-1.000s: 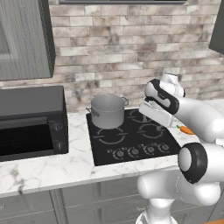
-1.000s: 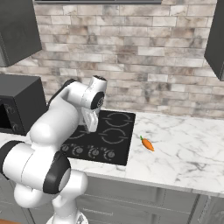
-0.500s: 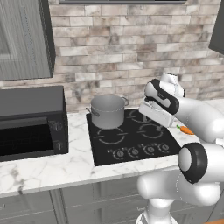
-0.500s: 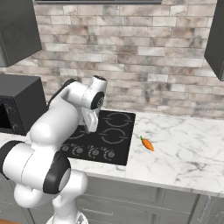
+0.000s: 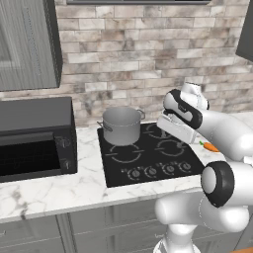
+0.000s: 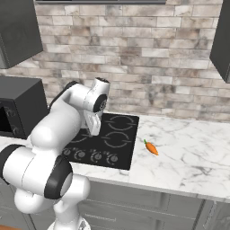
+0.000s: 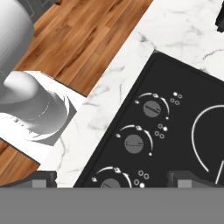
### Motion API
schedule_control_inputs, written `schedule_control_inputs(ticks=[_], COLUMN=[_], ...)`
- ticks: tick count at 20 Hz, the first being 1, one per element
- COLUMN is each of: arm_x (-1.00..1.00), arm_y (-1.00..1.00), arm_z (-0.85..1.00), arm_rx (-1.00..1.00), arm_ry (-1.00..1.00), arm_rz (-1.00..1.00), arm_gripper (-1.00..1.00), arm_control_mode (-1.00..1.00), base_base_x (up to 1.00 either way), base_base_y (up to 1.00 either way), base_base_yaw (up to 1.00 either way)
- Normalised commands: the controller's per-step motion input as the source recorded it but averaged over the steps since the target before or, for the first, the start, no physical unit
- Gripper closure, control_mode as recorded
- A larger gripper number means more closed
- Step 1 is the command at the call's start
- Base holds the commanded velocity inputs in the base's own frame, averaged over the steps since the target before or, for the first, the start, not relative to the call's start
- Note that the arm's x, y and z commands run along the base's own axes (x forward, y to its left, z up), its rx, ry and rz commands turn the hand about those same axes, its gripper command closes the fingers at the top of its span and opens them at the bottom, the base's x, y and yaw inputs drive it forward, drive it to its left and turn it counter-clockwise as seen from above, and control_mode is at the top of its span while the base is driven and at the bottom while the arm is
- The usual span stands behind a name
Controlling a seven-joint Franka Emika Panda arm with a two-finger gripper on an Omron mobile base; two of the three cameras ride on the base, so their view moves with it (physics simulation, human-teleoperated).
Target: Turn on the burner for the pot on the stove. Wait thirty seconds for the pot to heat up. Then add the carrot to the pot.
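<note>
Gripper (image 7: 111, 181) unmoved, open above stove (image 7: 183, 144) knobs (image 7: 151, 108)

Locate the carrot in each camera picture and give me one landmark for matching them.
Left base view: the carrot peeks out at right, behind the arm, on the counter beside the stove.
Right base view: right of centre, on the marble just past the stove's right edge.
Hand view: not in it.
Shared landmark: the stove's knob row.
</note>
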Motion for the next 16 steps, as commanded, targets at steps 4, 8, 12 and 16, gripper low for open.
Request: schedule_control_inputs(ticks=[4, 8, 12, 16], arm_x=[0.00, 0.00, 0.00, 0.00], arm_y=[0.00, 0.00, 0.00, 0.00], arm_z=[0.00, 0.00, 0.00, 0.00], arm_rx=[0.00, 0.00, 0.00, 0.00], arm_ry=[0.00, 0.00, 0.00, 0.00], arm_rz=[0.00, 0.00, 0.00, 0.00], arm_gripper=[-1.00, -1.00, -1.00, -1.00], arm_control_mode=[-1.00, -1.00, -1.00, -1.00], base_base_x=[0.00, 0.00, 0.00, 0.00], base_base_y=[0.00, 0.00, 0.00, 0.00], base_base_yaw=[0.00, 0.00, 0.00, 0.00])
